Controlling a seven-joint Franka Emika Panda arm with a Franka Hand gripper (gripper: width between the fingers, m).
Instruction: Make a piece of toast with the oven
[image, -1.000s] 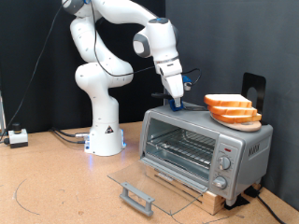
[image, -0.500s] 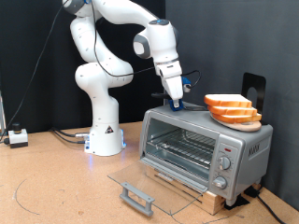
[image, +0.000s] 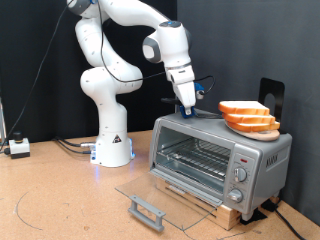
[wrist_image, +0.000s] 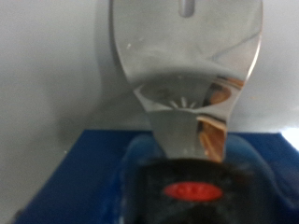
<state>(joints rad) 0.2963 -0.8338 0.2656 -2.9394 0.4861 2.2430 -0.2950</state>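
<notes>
The silver toaster oven (image: 262, 152) stands on a wooden base at the exterior view's right. Its glass door (image: 160, 192) lies open and flat, with the grey bar handle (image: 146, 211) in front. The wire rack (image: 195, 160) inside is bare. Three slices of bread (image: 248, 117) are stacked on the oven's top. My gripper (image: 188, 110) points down at the oven's top, and holds a spatula's handle. The wrist view shows a metal spatula blade (wrist_image: 187, 56) with a black handle (wrist_image: 192, 187) over the oven's grey top. My blue fingers show there, on the handle.
The arm's white base (image: 112, 140) stands behind the oven, towards the exterior view's left. Round knobs (image: 238, 178) are on the oven's right panel. A black stand (image: 271, 95) rises behind the bread. A small white box (image: 18, 147) with cables lies at the far left.
</notes>
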